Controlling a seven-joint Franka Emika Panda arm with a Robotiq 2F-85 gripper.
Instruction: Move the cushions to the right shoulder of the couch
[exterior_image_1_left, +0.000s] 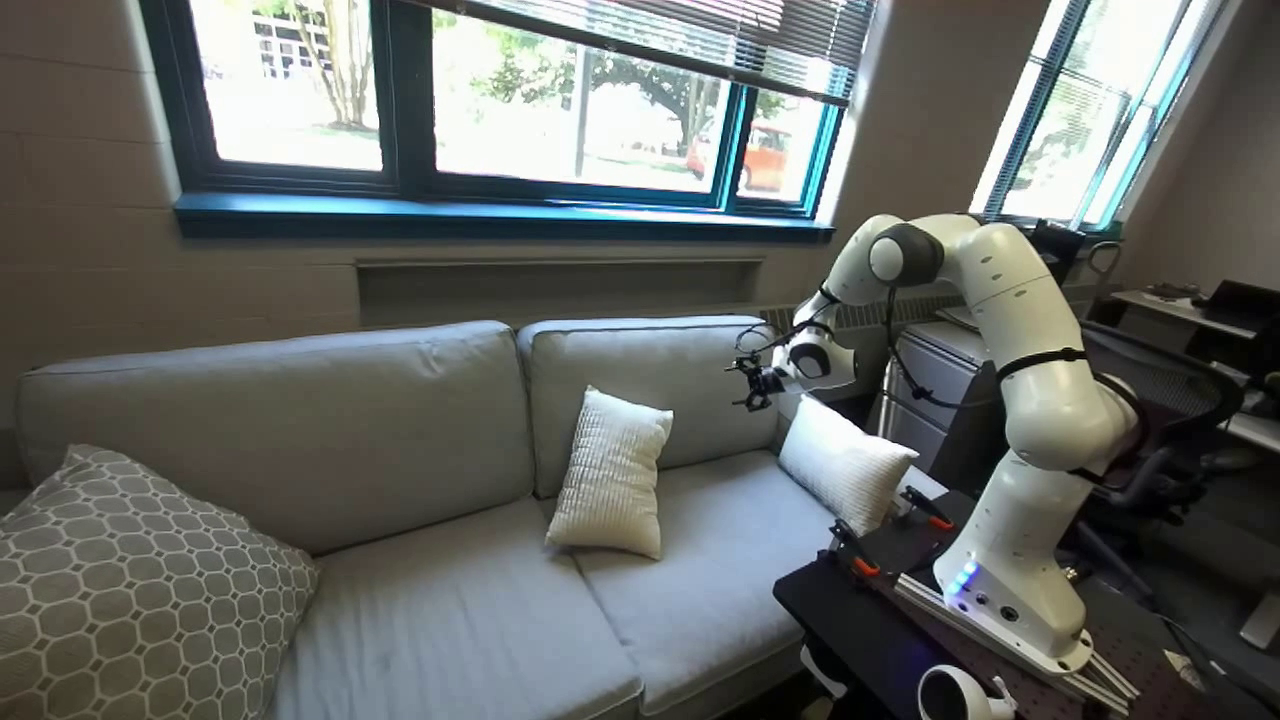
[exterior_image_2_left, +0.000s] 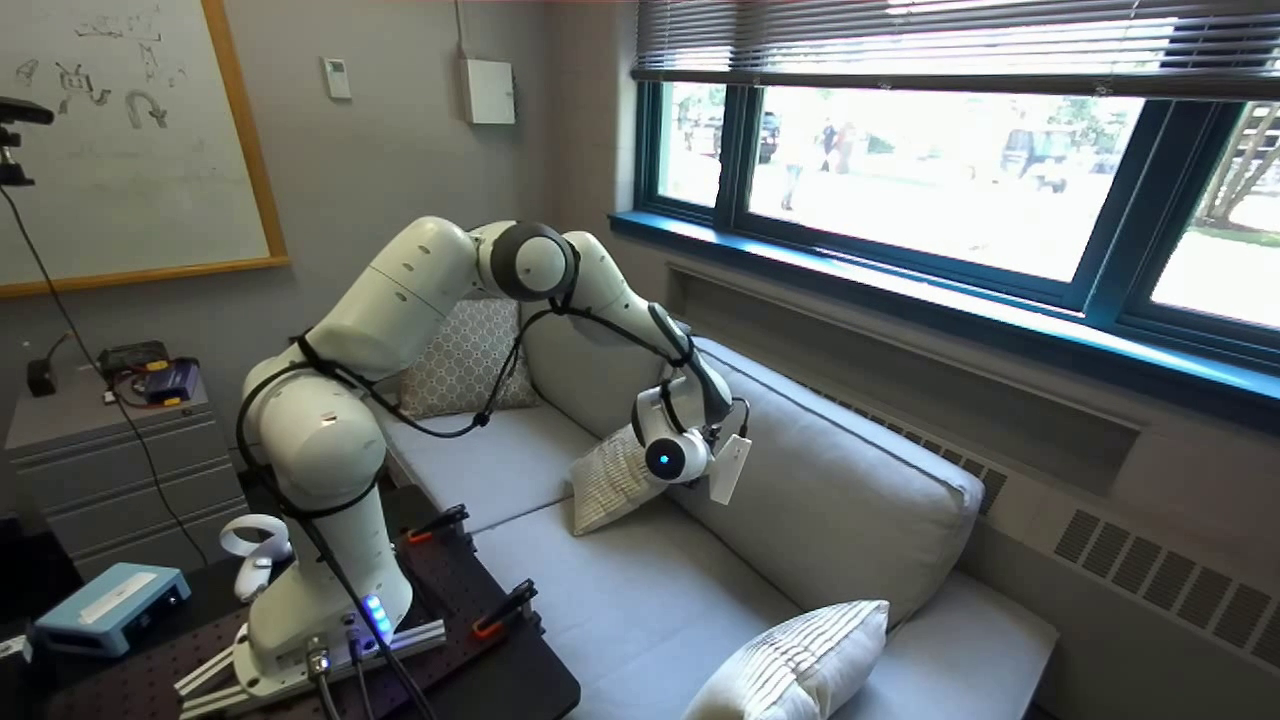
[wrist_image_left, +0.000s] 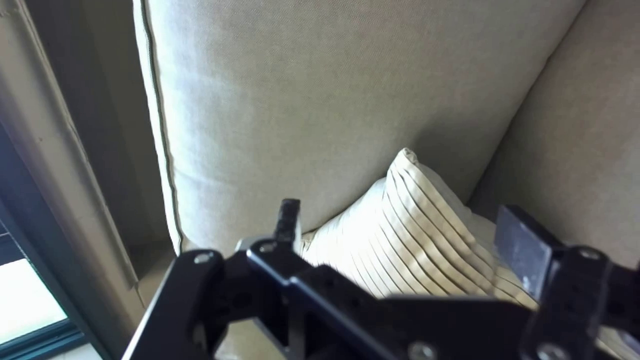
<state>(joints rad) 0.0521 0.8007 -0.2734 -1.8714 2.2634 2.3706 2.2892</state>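
Observation:
One cream-white cushion (exterior_image_1_left: 612, 475) leans on the couch back in the middle; it also shows in an exterior view (exterior_image_2_left: 612, 482), partly behind the arm. A second cream-white cushion (exterior_image_1_left: 845, 465) is at the couch's right end, tilted, also in an exterior view (exterior_image_2_left: 800, 665). It is beside or on the low grey armrest (exterior_image_2_left: 985, 640); I cannot tell which. My gripper (exterior_image_1_left: 744, 385) is open and empty, above the seat between the cushions, in front of the back. In the wrist view a pleated cushion (wrist_image_left: 400, 230), apparently the middle one, shows beyond the open fingers (wrist_image_left: 405, 235).
A larger grey lattice-patterned pillow (exterior_image_1_left: 150, 590) lies at the couch's far end. Tall back cushions (exterior_image_1_left: 650, 400) stand behind the seat. The arm's black table (exterior_image_1_left: 850, 610) with clamps (exterior_image_1_left: 850, 545) borders the couch front. A window sill (exterior_image_1_left: 500, 218) runs above.

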